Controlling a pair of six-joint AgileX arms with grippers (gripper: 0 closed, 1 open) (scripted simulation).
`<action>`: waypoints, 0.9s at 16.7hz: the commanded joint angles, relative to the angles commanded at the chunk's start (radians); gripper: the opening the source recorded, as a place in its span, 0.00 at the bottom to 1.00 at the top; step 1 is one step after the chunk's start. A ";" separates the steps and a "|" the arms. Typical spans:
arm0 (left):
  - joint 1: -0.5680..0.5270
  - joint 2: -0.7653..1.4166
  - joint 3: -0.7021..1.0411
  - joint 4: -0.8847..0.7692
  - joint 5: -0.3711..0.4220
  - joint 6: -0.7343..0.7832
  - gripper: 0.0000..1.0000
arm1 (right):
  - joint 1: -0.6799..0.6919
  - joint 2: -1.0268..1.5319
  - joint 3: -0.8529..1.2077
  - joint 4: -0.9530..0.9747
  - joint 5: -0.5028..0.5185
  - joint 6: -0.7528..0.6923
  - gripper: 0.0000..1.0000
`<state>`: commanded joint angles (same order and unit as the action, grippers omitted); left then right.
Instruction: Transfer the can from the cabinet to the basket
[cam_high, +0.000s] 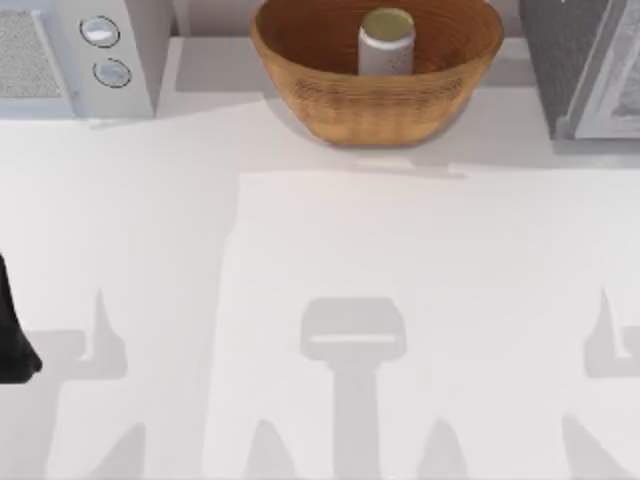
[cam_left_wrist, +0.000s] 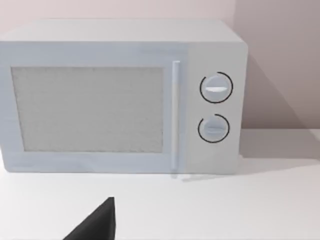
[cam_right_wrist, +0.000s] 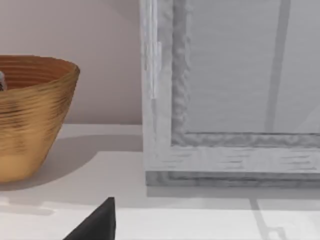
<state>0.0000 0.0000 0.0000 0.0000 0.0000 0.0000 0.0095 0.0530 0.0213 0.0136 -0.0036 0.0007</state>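
Observation:
The can (cam_high: 385, 42), pale grey with a dull gold top, stands upright inside the orange-brown wicker basket (cam_high: 330, 95) at the back middle of the table. The grey speckled cabinet (cam_high: 575, 60) with its white-framed door stands at the back right, and the right wrist view faces that cabinet (cam_right_wrist: 225, 100) with the basket (cam_right_wrist: 30, 125) beside it. My left gripper (cam_high: 15, 335) is a dark shape parked at the table's left edge, far from the basket. A dark part of my right gripper (cam_right_wrist: 95, 225) shows low in the right wrist view, well short of the cabinet.
A white microwave (cam_high: 80, 50) with two round knobs stands at the back left; the left wrist view looks straight at this microwave (cam_left_wrist: 120, 95). The white table (cam_high: 320, 300) stretches open in front of the basket, crossed by grey shadows.

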 joint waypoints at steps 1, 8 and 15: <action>0.000 0.000 0.000 0.000 0.000 0.000 1.00 | -0.005 -0.027 -0.012 -0.008 0.002 -0.001 1.00; 0.000 0.000 0.000 0.000 0.000 0.000 1.00 | -0.006 -0.050 -0.018 -0.012 0.004 0.000 1.00; 0.000 0.000 0.000 0.000 0.000 0.000 1.00 | -0.181 0.174 0.050 0.188 -0.160 0.005 1.00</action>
<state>0.0000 0.0000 0.0000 0.0000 0.0000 0.0000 -0.1716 0.2273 0.0714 0.2017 -0.1637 0.0059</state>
